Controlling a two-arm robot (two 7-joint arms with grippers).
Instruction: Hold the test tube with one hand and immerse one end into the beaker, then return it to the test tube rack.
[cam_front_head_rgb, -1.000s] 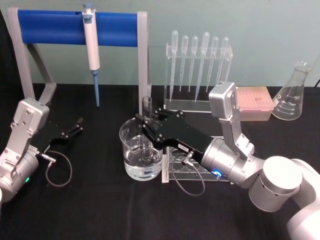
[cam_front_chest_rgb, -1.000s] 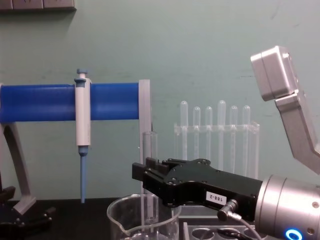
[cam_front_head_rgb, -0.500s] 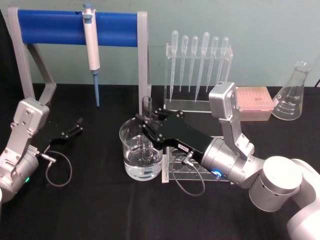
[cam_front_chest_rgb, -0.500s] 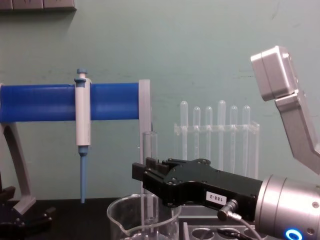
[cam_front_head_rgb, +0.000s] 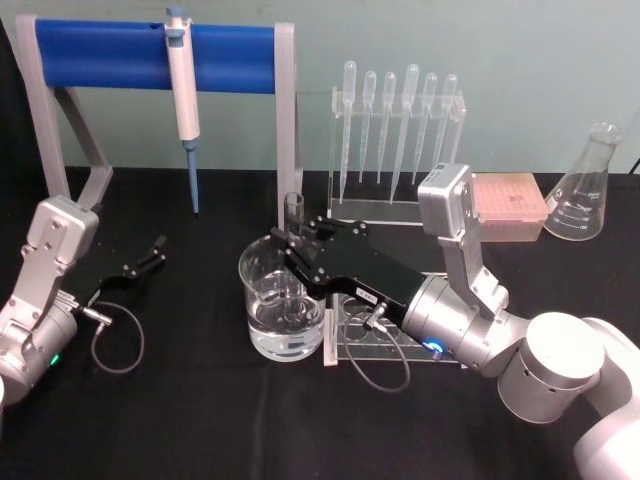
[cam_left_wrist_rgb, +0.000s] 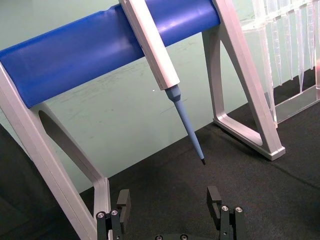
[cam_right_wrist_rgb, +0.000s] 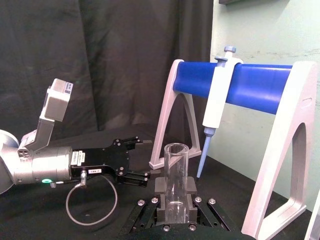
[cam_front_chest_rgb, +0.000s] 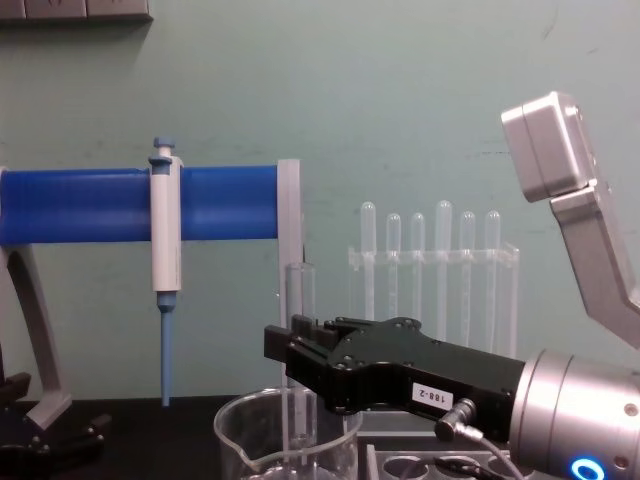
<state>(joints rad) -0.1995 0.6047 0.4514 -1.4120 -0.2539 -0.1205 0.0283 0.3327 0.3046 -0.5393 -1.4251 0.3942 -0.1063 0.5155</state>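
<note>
We note blue-barred stand (cam_front_head_rgb: 110, 52) at rear of black desk (cam_front_head_rgb: 200, 420). Blue-and-white pipettor (cam_front_head_rgb: 182, 95) hangs upright on its bar, tip down. Right of stand: six bulb-topped pipettes (cam_front_head_rgb: 410, 110) in clear holder (cam_front_head_rgb: 375, 212). Farther right: pink box (cam_front_head_rgb: 508, 205), then conical flask (cam_front_head_rgb: 585, 195).

- One test tube (cam_front_head_rgb: 293, 212)
- One beaker (cam_front_head_rgb: 262, 278)
- One test tube rack (cam_front_head_rgb: 345, 337)
- Six pipettes (cam_front_head_rgb: 411, 110)
- One pipette rack (cam_front_head_rgb: 385, 212)
- One pipettor (cam_front_head_rgb: 182, 92)
- One flask (cam_front_head_rgb: 585, 192)
- One pink box (cam_front_head_rgb: 508, 205)
- One blue stand (cam_front_head_rgb: 110, 52)
</note>
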